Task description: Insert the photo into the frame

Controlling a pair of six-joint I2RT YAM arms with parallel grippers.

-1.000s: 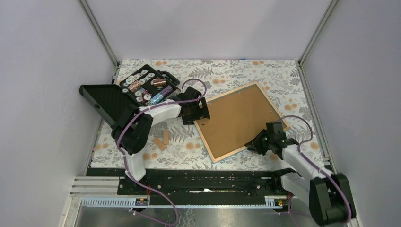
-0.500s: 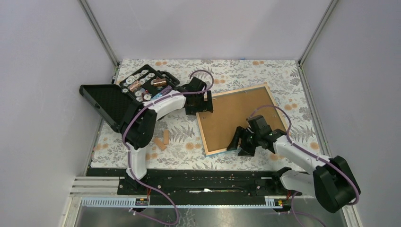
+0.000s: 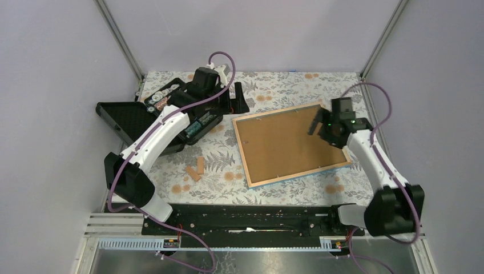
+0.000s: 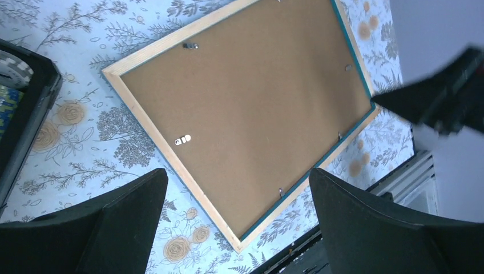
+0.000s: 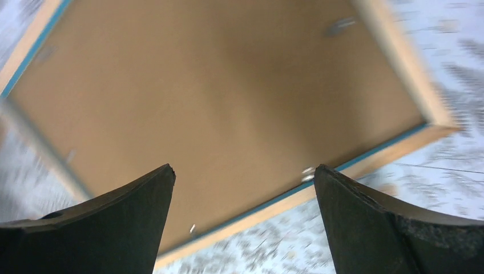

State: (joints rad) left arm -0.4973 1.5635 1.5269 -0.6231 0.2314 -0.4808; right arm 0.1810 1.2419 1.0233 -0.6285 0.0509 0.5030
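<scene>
The frame [image 3: 240, 148] lies back side up in the middle of the table, light wood rim showing, with a thin blue edge. A brown backing board [image 3: 285, 142] fills it. My left gripper [image 3: 240, 100] hovers open above the table, past the frame's far left corner. From the left wrist view the frame [image 4: 174, 157] lies well below my left gripper [image 4: 237, 174]. My right gripper [image 3: 317, 123] hangs open over the frame's right end; below it in the right wrist view [image 5: 243, 168] is the frame's rim [image 5: 402, 63]. Neither holds anything. The photo is out of view.
An open black case of small parts [image 3: 171, 105] stands at the back left, its lid [image 3: 122, 123] folded out to the left. Two small wooden pieces [image 3: 197, 168] lie left of the frame. Enclosure walls close in both sides. A black rail [image 3: 245, 217] runs along the near edge.
The right gripper opened and swung from the frame's near edge to over its right end. The left arm rose and drew back toward the case. The frame turned and now lies flatter across the table.
</scene>
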